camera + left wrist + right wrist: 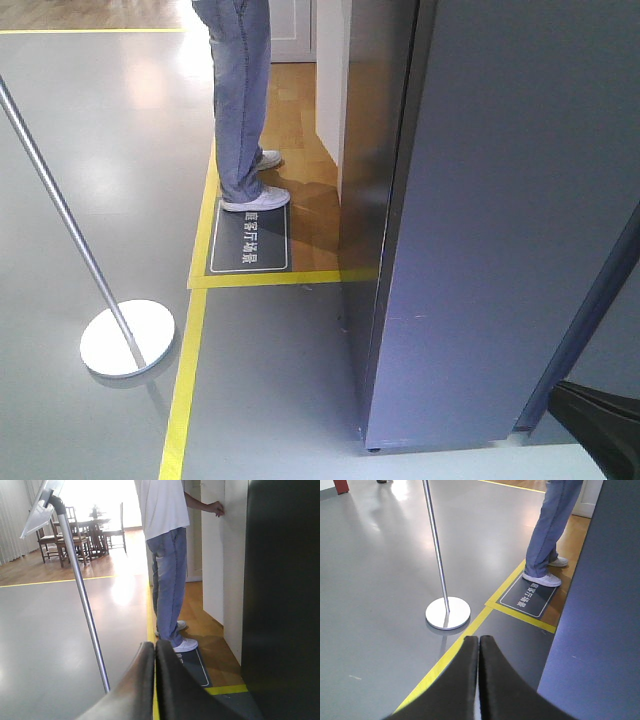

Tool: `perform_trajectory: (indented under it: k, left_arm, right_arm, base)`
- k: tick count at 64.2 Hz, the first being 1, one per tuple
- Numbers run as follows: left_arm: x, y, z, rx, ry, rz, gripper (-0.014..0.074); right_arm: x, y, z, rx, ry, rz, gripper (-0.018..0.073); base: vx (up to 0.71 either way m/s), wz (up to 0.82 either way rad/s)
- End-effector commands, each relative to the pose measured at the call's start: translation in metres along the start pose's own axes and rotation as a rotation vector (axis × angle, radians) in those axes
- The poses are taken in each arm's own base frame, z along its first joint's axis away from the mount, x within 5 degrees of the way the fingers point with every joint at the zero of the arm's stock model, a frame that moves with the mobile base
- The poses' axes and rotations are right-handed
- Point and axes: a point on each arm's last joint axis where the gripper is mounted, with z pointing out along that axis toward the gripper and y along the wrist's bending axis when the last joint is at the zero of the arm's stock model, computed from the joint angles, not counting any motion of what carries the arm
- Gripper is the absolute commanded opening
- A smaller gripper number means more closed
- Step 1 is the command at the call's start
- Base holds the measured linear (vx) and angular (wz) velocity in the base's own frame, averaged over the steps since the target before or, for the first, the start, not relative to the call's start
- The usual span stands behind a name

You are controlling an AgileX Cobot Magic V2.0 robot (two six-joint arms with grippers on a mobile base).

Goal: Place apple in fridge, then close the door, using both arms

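Both black pincers, left (154,680) and right (478,680), are pressed together and empty beside the tall dark grey fridge (500,220), which fills the front view from 12 to 4 o'clock; a person in blue jeans (243,100) stands at 11 o'clock; the apple is out of sight

The left end effector (154,680) shows two smooth black fingers, broad at the base and tapering upward to rounded tips, with a matte, faintly glossy skin catching soft grey highlights. The right end effector (478,675) is its twin: a pair of plain black curved fingers, wide below and narrow at the top, with no screws, cables or markings visible on either. Down in the front view's lower right corner there's just a dark, angular black piece of an arm (600,420), too cropped to read in detail.
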Motion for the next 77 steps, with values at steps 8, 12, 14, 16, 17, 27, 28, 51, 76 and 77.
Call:
perform_trajectory:
  k: [8, 12, 14, 16, 17, 27, 28, 51, 76, 77]
  left_arm:
    - [-0.0132, 0.0000, -0.0026, 0.001, -0.107, -0.011, -0.0006]
    - [-0.0132, 0.0000, -0.0026, 0.001, -0.107, -0.011, -0.0006]
    - [-0.0132, 0.0000, -0.0026, 0.001, -0.107, -0.011, -0.0006]
    - [-0.0132, 0.0000, -0.0026, 0.001, -0.107, -0.011, -0.0006]
    - [-0.0132, 0.0000, -0.0026, 0.001, -0.107, -0.011, -0.0006]
    - [-0.0132, 0.0000, -0.0026, 0.001, -0.107, -0.011, -0.0006]
    - [-0.0132, 0.0000, -0.0026, 0.001, -0.107, -0.011, -0.0006]
    - [-0.0132, 0.0000, -0.0026, 0.001, -0.107, -0.011, -0.0006]
    - [-0.0132, 0.0000, -0.0026, 0.001, -0.107, -0.011, -0.0006]
    - [-0.0132, 0.0000, -0.0026, 0.001, -0.107, -0.011, -0.0006]
  right_arm:
    - [-0.0115, -0.0022, -0.0021, 0.023, -0.055, 0.010, -0.0006]
    - [-0.0115, -0.0022, -0.0021, 0.023, -0.055, 0.010, -0.0006]
    - [-0.0115, -0.0022, -0.0021, 0.023, -0.055, 0.010, -0.0006]
    - [-0.0115, -0.0022, -0.0021, 0.023, -0.055, 0.010, -0.0006]
    - [-0.0115, -0.0022, -0.0021, 0.023, -0.055, 0.010, -0.0006]
    - [-0.0116, -0.0021, -0.0023, 0.023, -0.056, 0.009, -0.0006]
    - [-0.0116, -0.0019, -0.0023, 0.021, -0.056, 0.010, -0.0006]
    - [-0.0115, -0.0019, -0.0023, 0.021, -0.055, 0.009, -0.0006]
    - [-0.0144, -0.0078, -0.0028, 0.087, -0.087, -0.003, -0.0006]
    - [-0.0148, -0.0086, -0.0029, 0.095, -0.091, -0.003, -0.0006]
  base:
    - [0.00, 0.00]
    - [0.00, 0.00]
    - [0.00, 0.00]
    - [0.00, 0.00]
    - [0.00, 0.00]
    - [0.00, 0.00]
    - [0.00, 0.00]
    - [0.00, 0.00]
    - [0.00, 0.00]
    - [0.00, 0.00]
